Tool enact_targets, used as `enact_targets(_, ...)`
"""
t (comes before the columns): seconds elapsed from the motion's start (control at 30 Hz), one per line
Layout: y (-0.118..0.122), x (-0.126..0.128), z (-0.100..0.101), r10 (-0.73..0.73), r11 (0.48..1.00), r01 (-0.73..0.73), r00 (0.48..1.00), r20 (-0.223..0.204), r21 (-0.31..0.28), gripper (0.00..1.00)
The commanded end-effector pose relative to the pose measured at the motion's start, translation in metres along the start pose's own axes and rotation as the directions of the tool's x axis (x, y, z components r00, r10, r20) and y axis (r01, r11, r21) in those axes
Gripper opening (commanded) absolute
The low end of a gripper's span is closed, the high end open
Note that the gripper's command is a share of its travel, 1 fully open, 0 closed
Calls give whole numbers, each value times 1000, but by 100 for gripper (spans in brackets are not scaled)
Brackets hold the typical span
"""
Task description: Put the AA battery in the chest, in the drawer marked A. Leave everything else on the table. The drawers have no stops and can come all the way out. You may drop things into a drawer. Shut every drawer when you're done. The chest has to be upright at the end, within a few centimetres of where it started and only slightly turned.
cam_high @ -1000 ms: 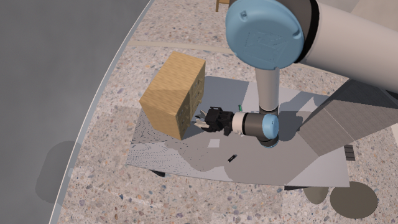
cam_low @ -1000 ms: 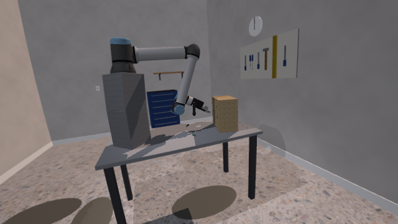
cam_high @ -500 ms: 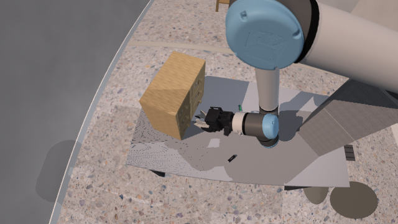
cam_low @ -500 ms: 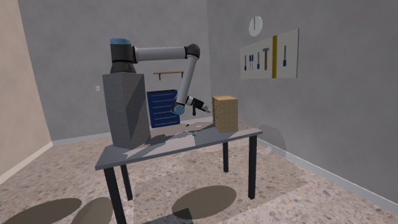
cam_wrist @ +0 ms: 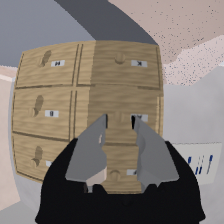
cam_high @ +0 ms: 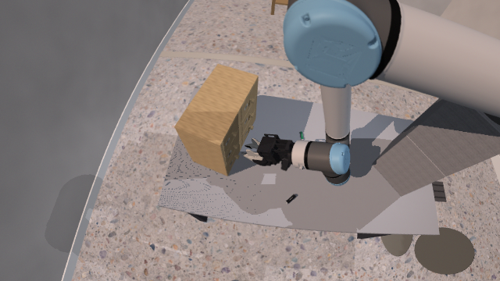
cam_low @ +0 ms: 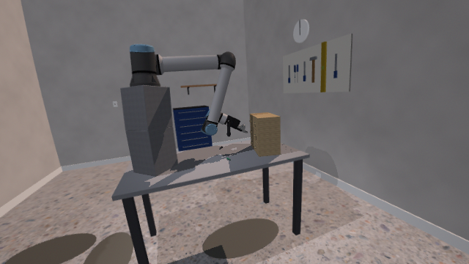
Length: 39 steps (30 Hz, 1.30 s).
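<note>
AA battery is probably the small green-and-dark piece (cam_high: pixel 301 135) (cam_low: pixel 228 159), lying on the table (cam_high: pixel 410 218) (cam_low: pixel 205 177); too small to confirm. Long axis is running roughly crosswise to where the fingers are pointing. From the gripper (cam_high: pixel 249 151) (cam_low: pixel 246 130) (cam_wrist: pixel 119 115), it is sitting lower, back toward the arm's base and off to the robot's right. Dark slanted piece (cam_high: pixel 291 198) (cam_low: pixel 220 147) is lying on the robot's left, identity unclear.

Gripper is holding nothing, fingers standing a little apart, aiming away from the battery at the chest (cam_high: pixel 215 105) (cam_low: pixel 269 136) (cam_wrist: pixel 107 102). Middle knob (cam_wrist: pixel 118 116) of the right-hand column is showing between the fingertips in the wrist view; contact unclear. Drawers are looking shut, A not legible. Likely opening A's drawer first, then turning back and down for the battery.
</note>
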<state>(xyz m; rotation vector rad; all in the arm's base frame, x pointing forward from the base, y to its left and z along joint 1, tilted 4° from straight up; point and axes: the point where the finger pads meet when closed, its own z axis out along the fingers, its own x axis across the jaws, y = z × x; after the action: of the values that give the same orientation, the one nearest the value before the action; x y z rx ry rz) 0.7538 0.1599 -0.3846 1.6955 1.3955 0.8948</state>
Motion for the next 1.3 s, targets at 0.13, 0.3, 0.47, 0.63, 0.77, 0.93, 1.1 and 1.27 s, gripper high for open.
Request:
enact_targets(0.13, 1, 0, 0, 0, 1000, 0, 1000, 0, -1, 20)
enact_targets(0.3, 1, 0, 1, 0, 1000, 0, 1000, 0, -1, 20)
enact_targets(0.47, 2, 0, 3, 0, 1000, 0, 1000, 0, -1, 20)
enact_targets(0.63, 3, 0, 4, 0, 1000, 0, 1000, 0, -1, 20)
enact_targets(0.77, 5, 0, 7, 0, 1000, 0, 1000, 0, -1, 20)
enact_targets(0.93, 7, 0, 12, 0, 1000, 0, 1000, 0, -1, 20)
enact_targets(1.1, 10, 0, 16, 0, 1000, 0, 1000, 0, -1, 20)
enact_targets(1.27, 12, 0, 19, 0, 1000, 0, 1000, 0, -1, 20)
